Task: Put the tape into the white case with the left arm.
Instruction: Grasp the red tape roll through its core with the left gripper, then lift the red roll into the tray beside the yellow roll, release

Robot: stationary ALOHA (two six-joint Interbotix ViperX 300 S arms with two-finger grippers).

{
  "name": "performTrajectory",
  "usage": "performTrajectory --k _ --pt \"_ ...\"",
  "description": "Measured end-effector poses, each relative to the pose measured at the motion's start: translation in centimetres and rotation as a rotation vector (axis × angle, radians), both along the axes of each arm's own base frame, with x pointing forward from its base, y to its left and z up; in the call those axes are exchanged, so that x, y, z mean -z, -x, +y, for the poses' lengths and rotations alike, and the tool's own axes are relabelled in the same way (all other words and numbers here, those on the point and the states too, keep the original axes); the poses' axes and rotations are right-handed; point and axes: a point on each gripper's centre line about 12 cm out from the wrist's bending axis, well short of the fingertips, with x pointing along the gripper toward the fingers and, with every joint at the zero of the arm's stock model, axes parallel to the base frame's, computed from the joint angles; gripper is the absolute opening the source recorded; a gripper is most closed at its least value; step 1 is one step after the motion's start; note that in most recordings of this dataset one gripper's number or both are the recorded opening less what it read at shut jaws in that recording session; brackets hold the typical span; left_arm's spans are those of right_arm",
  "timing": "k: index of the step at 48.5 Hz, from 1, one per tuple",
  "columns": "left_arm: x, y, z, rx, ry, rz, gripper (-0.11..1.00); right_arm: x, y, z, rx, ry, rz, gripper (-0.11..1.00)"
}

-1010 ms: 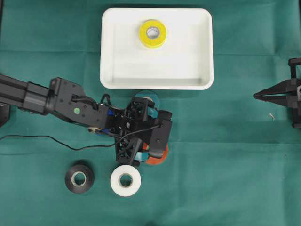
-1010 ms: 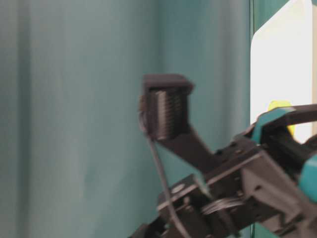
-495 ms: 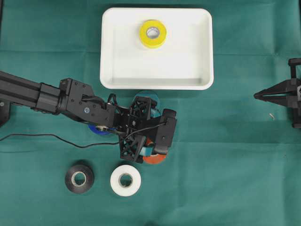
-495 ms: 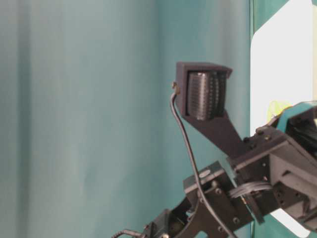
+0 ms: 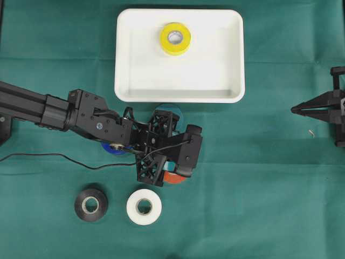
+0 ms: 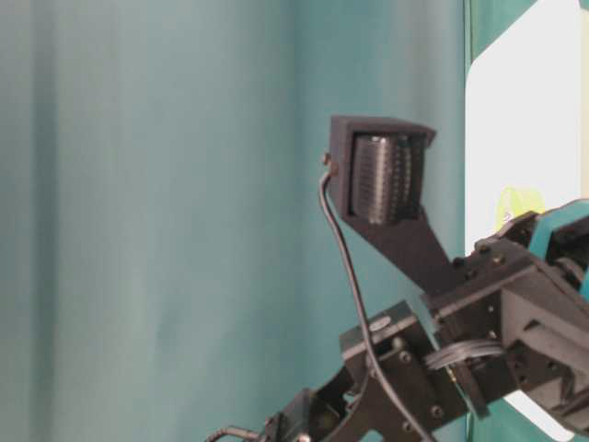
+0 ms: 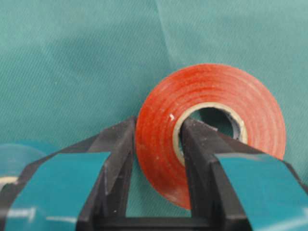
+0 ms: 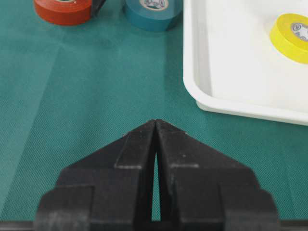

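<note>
From above, the white case [image 5: 179, 55] sits at twelve o'clock on the green cloth [image 5: 259, 189]. A yellow tape [image 5: 174, 38] already lies inside it. The left arm [image 5: 64, 110] reaches in from nine o'clock. Its left gripper [image 5: 171, 171] points down over the red tape [image 5: 176, 179], just below the case at about six o'clock from it. A blue tape [image 5: 171, 109] peeks out beside the arm. A black tape [image 5: 90, 204] and a white tape [image 5: 144, 206] wait at seven o'clock. The right gripper [image 5: 299, 109] rests far off at three o'clock.

From table level, black arm parts, a cable, the white case and the yellow tape show, but the grip is hidden here.

From the left wrist, the fingers [image 7: 115, 149] are squeezed on the red tape's [image 7: 207, 130] wall. One finger is outside the ring and one is in the hole. That looks like a good spot to hold. The roll seems light and stiff, a bit smooth, so it may tip or slide if lifted fast.

From the right wrist, the right gripper's [image 8: 156, 126] tips are pressed together, holding nothing.
</note>
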Motion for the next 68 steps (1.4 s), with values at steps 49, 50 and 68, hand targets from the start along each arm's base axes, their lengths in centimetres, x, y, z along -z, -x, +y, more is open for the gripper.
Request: performTrajectory --k 49,50,68 --pt "-6.8 1.7 3.3 -0.067 0.002 0.005 0.26 0.0 0.0 0.0 0.000 0.000 -0.003 -0.09" --pt "-6.9 1.8 3.5 -0.073 0.002 0.005 0.26 0.0 0.0 0.0 0.000 0.000 -0.002 -0.09" --pt "-7.3 2.9 9.1 -0.205 0.002 0.006 0.26 0.0 0.0 0.0 0.000 0.000 -0.003 -0.09"
